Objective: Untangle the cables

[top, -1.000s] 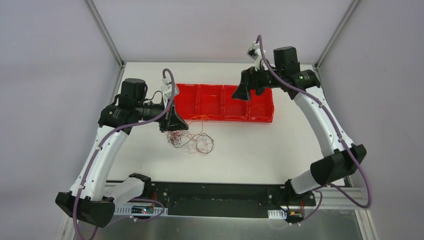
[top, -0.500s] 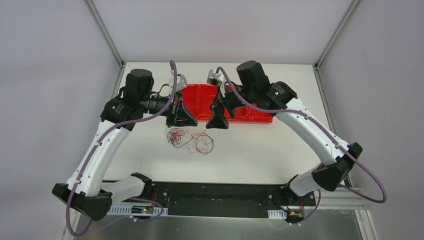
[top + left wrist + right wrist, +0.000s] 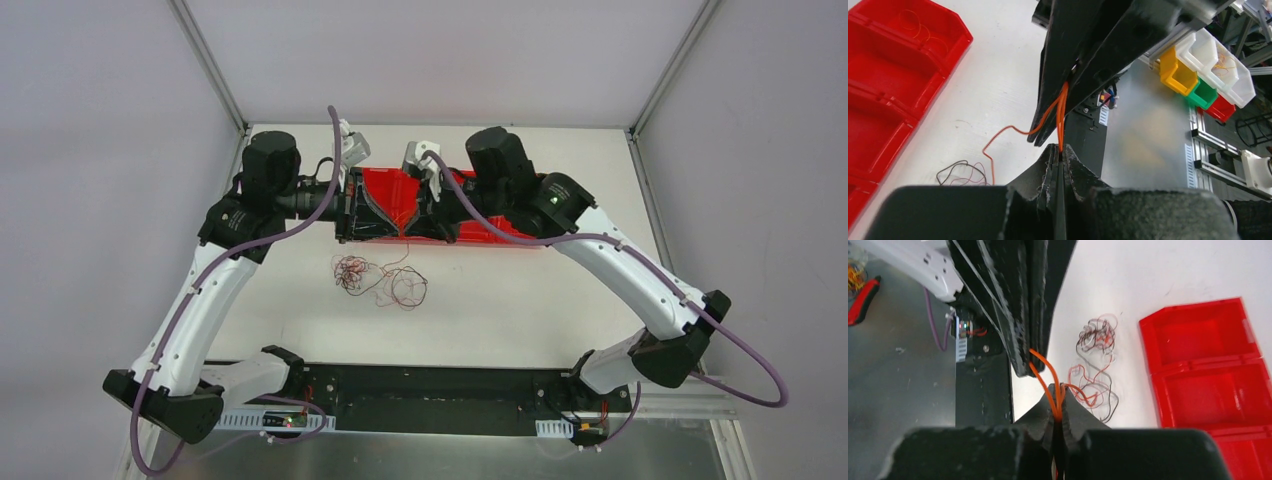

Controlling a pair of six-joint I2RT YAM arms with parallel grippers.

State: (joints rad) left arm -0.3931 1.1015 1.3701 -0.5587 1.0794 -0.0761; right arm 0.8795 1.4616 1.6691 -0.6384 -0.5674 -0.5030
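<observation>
Cables (image 3: 380, 280) lie in a loose red, black and white tangle on the table (image 3: 560, 290), a little left of its middle, between the red tray (image 3: 500, 228) and the near edge. The divided tray sits nearer the far edge.

Your left end effector (image 3: 393, 230) and right end effector (image 3: 410, 230) meet tip to tip above the tray's near rim, raised off the table. Each is pinched closed on the same orange wire (image 3: 1061, 107). In the left wrist view a few orange strands run the short gap from your left fingertips (image 3: 1052, 156) into the right end effector's tips, and one strand trails down to the table beside the tangle. The right wrist view shows the orange loops clamped between your right fingertips (image 3: 1070, 400).
</observation>
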